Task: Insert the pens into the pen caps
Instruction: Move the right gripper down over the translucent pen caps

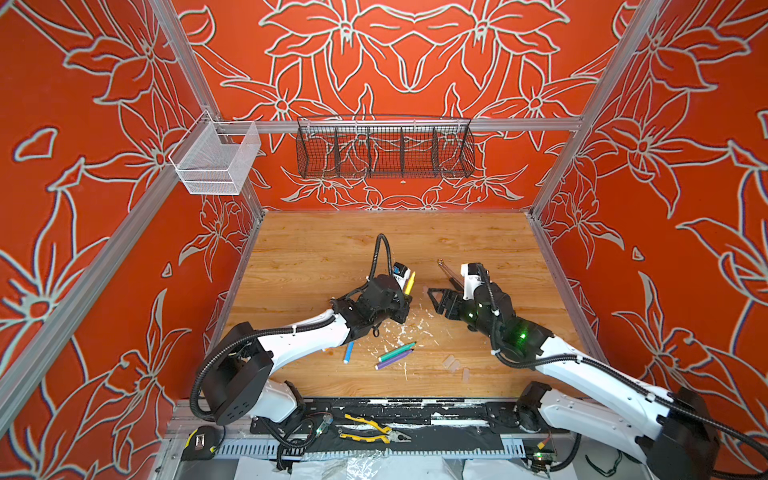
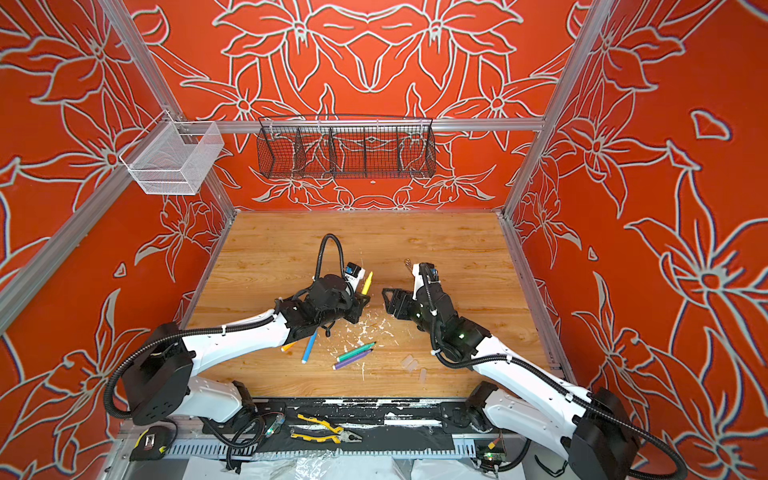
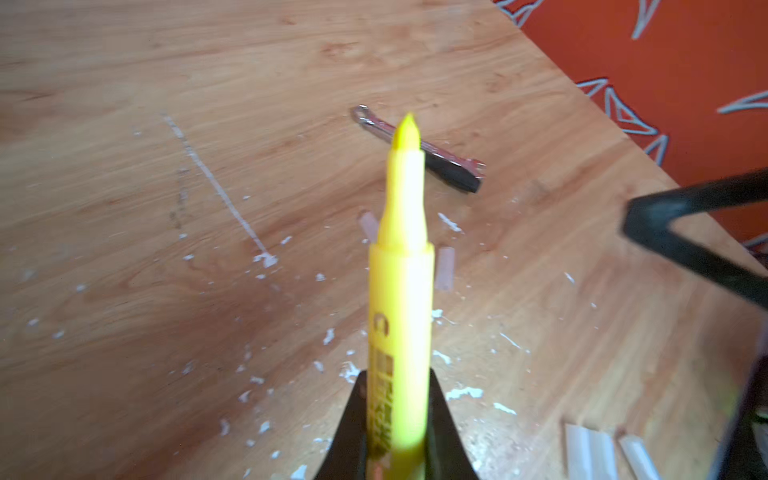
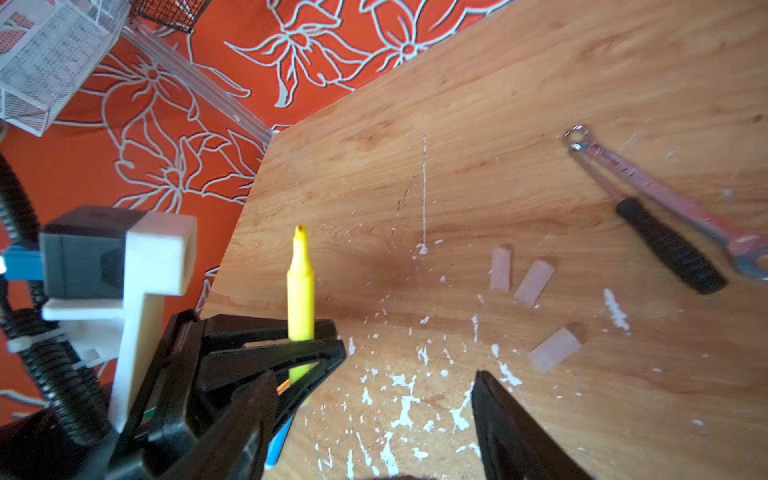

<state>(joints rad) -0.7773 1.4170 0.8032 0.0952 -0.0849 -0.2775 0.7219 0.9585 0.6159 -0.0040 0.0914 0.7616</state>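
My left gripper (image 1: 405, 302) (image 3: 397, 415) is shut on a yellow pen (image 1: 409, 283) (image 3: 405, 291) with its bare tip pointing up and away. In the right wrist view the yellow pen (image 4: 301, 291) stands in those black fingers. My right gripper (image 1: 436, 302) (image 4: 374, 376) is open and holds nothing, just to the right of the pen. Blue (image 1: 348, 351), green (image 1: 397, 351) and purple (image 1: 394, 359) pens lie on the table toward the front. An orange pen (image 2: 288, 345) shows under the left arm. Clear pen caps (image 4: 500, 268) (image 4: 555, 349) (image 1: 451, 362) lie loose on the wood.
A dark-handled metal tool (image 1: 449, 274) (image 4: 665, 224) lies behind the right gripper. White flecks (image 1: 399, 332) litter the table's middle. Yellow-handled pliers (image 1: 374, 430) and a tape measure (image 1: 199, 442) sit on the front ledge. A white mesh bin (image 1: 216, 162) and a black wire basket (image 1: 384, 149) hang on the back rails.
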